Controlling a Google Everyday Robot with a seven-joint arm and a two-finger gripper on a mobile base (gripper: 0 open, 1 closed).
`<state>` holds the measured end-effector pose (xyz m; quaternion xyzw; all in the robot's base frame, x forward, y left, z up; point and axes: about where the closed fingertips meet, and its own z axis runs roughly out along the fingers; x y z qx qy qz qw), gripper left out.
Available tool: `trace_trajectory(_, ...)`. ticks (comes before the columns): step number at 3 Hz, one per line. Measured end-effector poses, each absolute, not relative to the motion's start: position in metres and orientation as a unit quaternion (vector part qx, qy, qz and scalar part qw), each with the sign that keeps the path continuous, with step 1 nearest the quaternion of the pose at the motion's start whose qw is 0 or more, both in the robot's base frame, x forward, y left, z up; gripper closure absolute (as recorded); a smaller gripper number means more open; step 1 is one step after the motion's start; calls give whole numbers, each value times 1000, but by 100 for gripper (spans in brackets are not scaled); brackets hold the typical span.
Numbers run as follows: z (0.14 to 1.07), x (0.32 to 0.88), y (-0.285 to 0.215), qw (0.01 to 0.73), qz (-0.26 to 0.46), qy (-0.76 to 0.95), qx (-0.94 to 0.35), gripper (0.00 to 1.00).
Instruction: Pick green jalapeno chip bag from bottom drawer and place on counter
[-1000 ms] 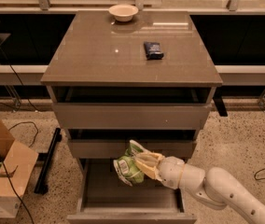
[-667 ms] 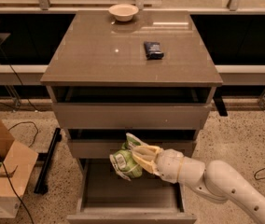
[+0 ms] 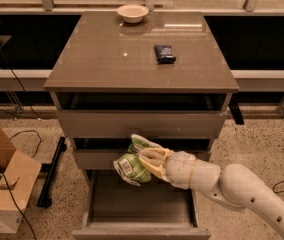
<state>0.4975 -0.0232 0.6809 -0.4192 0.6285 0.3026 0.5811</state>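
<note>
The green jalapeno chip bag (image 3: 131,163), green and white with a barcode patch, hangs in the air in front of the middle drawer's front. My gripper (image 3: 149,161) is shut on its right side, reaching in from the lower right on a white arm. The bottom drawer (image 3: 141,204) stands pulled open below the bag, and its inside looks bare. The counter (image 3: 132,54) is the glossy grey-brown top of the cabinet, well above the bag.
A white bowl (image 3: 132,12) sits at the counter's back edge and a small dark blue packet (image 3: 165,53) lies right of centre. The top drawer (image 3: 141,121) is slightly open. A cardboard box (image 3: 4,186) and cables lie on the floor at left.
The gripper has lifted the chip bag a little higher and to the left, from over the drawer opening to in front of the middle drawer.
</note>
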Motion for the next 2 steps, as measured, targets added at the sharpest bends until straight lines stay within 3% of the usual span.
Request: trace_trajectory(2, 733, 492, -27, 613, 261, 588, -459, 100)
